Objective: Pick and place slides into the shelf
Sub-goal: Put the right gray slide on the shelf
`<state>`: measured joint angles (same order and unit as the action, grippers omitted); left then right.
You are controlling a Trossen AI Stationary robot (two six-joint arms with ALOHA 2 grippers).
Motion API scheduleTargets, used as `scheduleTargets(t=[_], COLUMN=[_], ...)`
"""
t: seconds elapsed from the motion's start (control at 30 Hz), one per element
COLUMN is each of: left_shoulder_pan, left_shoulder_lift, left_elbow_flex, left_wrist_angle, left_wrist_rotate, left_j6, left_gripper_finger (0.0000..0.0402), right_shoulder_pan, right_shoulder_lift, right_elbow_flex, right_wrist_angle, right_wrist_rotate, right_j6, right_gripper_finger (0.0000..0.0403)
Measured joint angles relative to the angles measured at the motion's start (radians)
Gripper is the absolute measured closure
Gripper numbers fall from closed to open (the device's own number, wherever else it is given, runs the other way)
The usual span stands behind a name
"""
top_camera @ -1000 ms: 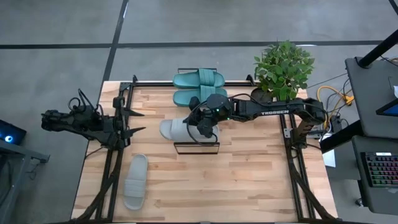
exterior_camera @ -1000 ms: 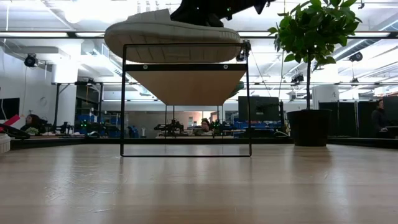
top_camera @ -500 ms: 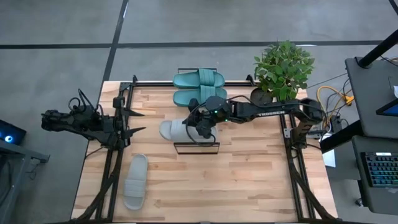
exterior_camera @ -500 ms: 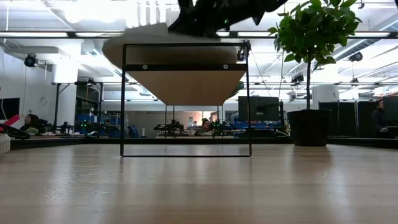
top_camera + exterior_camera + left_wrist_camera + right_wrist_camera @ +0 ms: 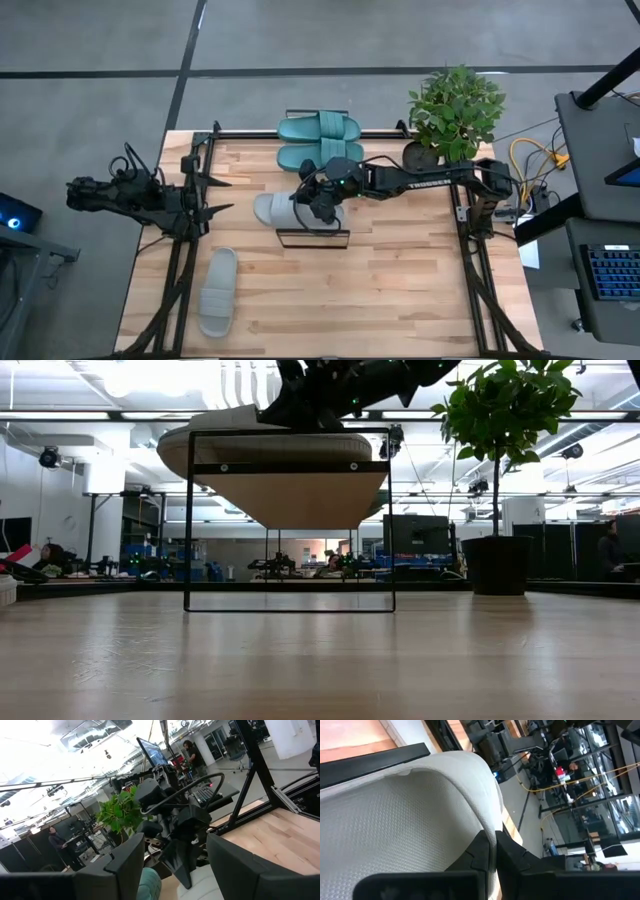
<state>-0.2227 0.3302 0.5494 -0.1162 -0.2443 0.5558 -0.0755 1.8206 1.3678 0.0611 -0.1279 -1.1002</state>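
Observation:
The shelf (image 5: 313, 238) stands mid-table, its plank running from the near side to the far side. Two teal slides (image 5: 318, 128) lie side by side on its far end. One grey slide (image 5: 272, 210) lies across the near end, its toe overhanging toward the table's left. My right gripper (image 5: 318, 206) is over that slide and shut on it. The second grey slide (image 5: 218, 290) lies flat on the table near the left front corner. My left gripper (image 5: 222, 197) waits open at the table's left edge. My right gripper (image 5: 492, 846) pinches a thin curved wall of the grey slide (image 5: 489, 827), apparently the strap's edge, between its two fingers (image 5: 479, 851). It comes from above, slanting in from the table's right. In the low view the slide's sole (image 5: 270, 452) sits level on the shelf's plank (image 5: 290, 495).
A potted plant (image 5: 455, 110) stands at the table's far right corner, close behind my right arm. Black frame rails run along the table's left and right edges. Bare wood lies in front of the shelf and to its right.
My right gripper has carried the grey slide a little toward the table's left edge and down, so the sole now sits lower against the shelf top. The shelf's near end frame has shifted slightly left with it. The gripper has stayed shut.

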Motion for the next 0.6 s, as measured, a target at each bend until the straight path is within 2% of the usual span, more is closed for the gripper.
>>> scheduleTargets(t=[0.2, 0.6], left_shoulder_pan=[0.000, 0.000], left_shoulder_lift=[0.001, 0.000], left_elbow_flex=[0.000, 0.000], left_wrist_angle=[0.000, 0.000], left_wrist_rotate=[0.000, 0.000], left_j6=[0.000, -0.001], left_gripper_finger=[0.0203, 0.0203], right_shoulder_pan=[0.015, 0.019], right_shoulder_lift=[0.001, 0.001], right_elbow_flex=[0.000, 0.019], right_wrist_angle=[-0.023, -0.073], right_wrist_rotate=[0.006, 0.027], right_j6=[0.043, 0.096], right_gripper_finger=[0.0385, 0.0307])
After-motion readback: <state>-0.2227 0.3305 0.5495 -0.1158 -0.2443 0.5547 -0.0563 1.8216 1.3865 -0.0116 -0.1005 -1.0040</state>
